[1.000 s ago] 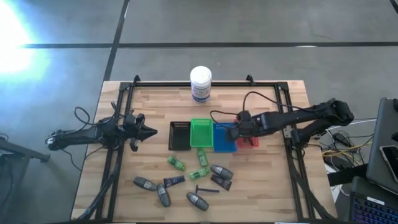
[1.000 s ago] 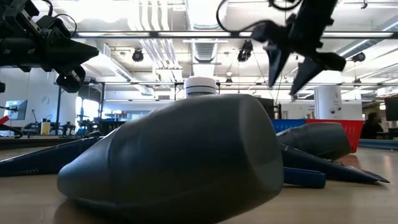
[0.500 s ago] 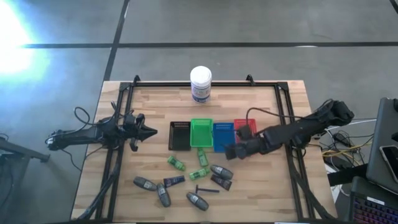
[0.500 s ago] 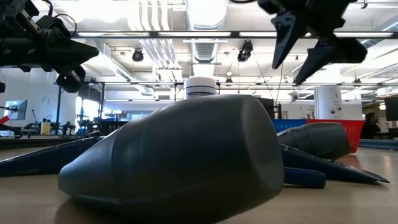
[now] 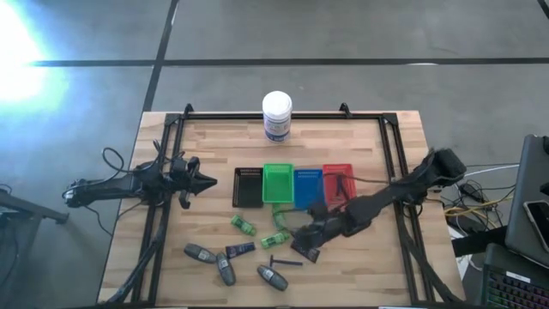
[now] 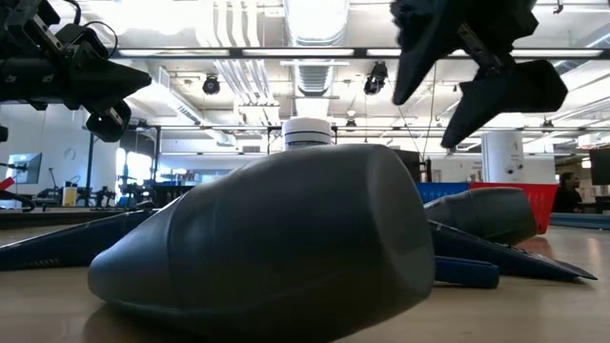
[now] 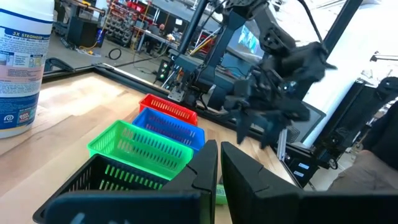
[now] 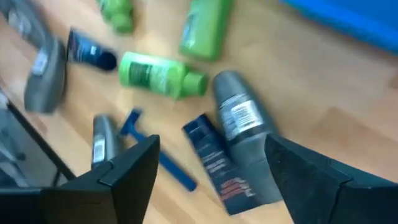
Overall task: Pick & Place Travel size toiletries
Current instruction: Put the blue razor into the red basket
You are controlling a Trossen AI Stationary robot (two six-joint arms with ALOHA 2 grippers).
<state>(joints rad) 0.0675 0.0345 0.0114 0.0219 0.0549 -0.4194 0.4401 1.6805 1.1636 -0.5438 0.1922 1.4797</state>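
The right claw [image 5: 302,233] is now hanging low over the cluster of travel size toiletries [image 5: 257,245] at the front of the tabletop [image 5: 360,275], having swung forward from above the coloured trays, where it hovered a second ago. Its fingers [image 8: 134,165] are spread wide apart, gripping nothing. Between them, in the right wrist view, a grey oval bottle [image 8: 239,121] is lying beside a dark navy tube [image 8: 217,165], with a green bottle [image 8: 158,74] and a blue razor [image 8: 158,158] just next to them.

The toiletries are sitting where they were a second ago, scattered in front of the black tray [image 5: 248,185], green tray [image 5: 277,184], blue tray [image 5: 308,188] and red tray [image 5: 337,178], the last two now uncovered by the arm's departure.

The left claw [image 5: 203,181] is waiting at the left side of the tabletop, unmoved, its fingers nearly together and empty. The white jar [image 5: 277,116] is standing at the back edge.
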